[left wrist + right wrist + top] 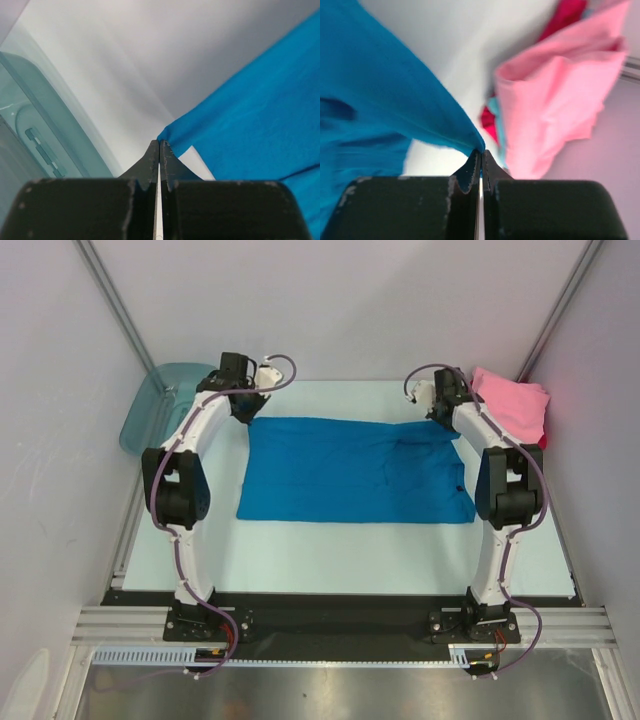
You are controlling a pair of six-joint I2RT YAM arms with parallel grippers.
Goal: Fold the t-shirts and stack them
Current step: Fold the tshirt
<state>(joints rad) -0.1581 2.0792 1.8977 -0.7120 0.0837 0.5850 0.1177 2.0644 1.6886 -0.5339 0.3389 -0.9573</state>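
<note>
We hold the blue shirt [350, 470] spread flat at the centre of the frame, its long axis running left to right across the table [330, 560]. The left gripper [243, 412] is clamped on the shirt's upper-left corner and the right gripper [437, 410] on its upper-right corner. In each wrist view the jaws meet tight with a tip of blue cloth caught between them, and on the right the cloth tents up to the pinch.

From both grippers the whole shirt lies toward the bottom of the frame. The held edge is the upper one and the free edge sits nearer the arm bases. We judge the fold turns on carrying that upper edge down over the lower one, each arm working the corner on its own side.

The pink shirt [515, 405] lies heaped at upper right, just beside the right gripper, with red cloth [543, 443] showing beneath it. A teal tub [160, 405] leans at upper left. The table is pale and smooth, closed in by plain white walls [340, 300].
</note>
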